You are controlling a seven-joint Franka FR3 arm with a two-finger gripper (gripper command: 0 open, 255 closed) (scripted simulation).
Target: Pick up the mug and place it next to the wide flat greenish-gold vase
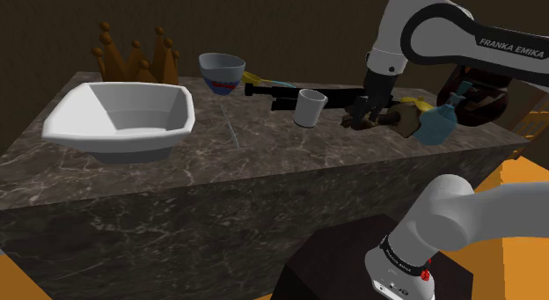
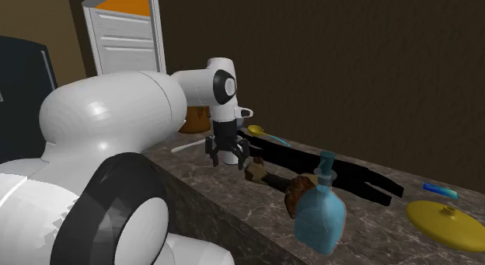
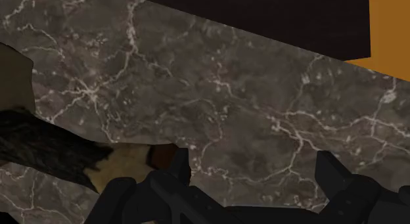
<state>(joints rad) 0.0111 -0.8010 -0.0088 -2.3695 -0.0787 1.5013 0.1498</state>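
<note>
A small white mug (image 1: 310,107) stands upright on the dark marble counter (image 1: 264,157), close to a long black object (image 1: 281,96). My gripper (image 1: 363,110) hangs low over the counter to the mug's right in the shoulder view, about a hand's width away, fingers pointing down. In the wrist view the gripper (image 3: 256,173) is open, with bare marble between its fingers. The wide flat greenish-gold vase (image 2: 447,223) lies at the far right of the second exterior view, past a teal bottle (image 2: 320,213). In that view my gripper (image 2: 227,155) hovers just above the counter.
A big white basin (image 1: 123,118) takes up the counter's left part, with a brown crown-shaped piece (image 1: 132,56) behind it and a blue bowl (image 1: 220,71) beside it. Brown lumps (image 1: 400,116) and the teal bottle (image 1: 437,122) crowd the area right of the gripper.
</note>
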